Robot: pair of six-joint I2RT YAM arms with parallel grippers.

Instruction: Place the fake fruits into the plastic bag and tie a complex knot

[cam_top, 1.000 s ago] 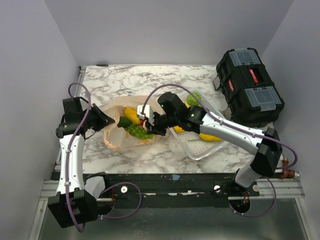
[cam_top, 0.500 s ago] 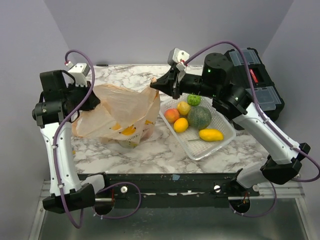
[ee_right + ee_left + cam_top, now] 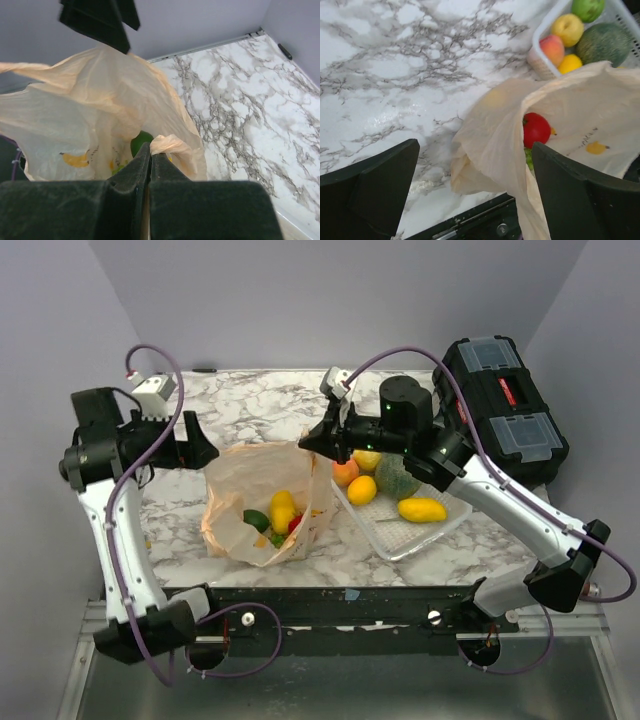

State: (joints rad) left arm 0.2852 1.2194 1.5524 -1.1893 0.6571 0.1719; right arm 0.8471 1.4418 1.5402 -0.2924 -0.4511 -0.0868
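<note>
Peach-coloured and crinkly, the plastic bag (image 3: 250, 480) stands at the middle left of the overhead view on the marble table (image 3: 250, 400), with its mouth gaping. My right pincer (image 3: 150, 150) is clamped on a bunched strip of the rim at the bag's right edge. My left pincer (image 3: 475, 195) is spread wide. Its dark fingers (image 3: 370, 195) sit in the lower corners of the wrist view, and the bag's left rim lies between and below them.

Inside the bag I see a red fruit (image 3: 536, 129), a yellow fruit (image 3: 283, 510) and a green fruit (image 3: 256, 520); the film veils anything else. Just right of the bag sits a white basket (image 3: 395, 540) holding a melon (image 3: 398, 478), a mango (image 3: 422, 510) and a peach (image 3: 345, 472). My right arm (image 3: 480, 485) crosses above the basket's far end. At the upper right, well apart from the bag, is a black toolbox (image 3: 500, 410).
</note>
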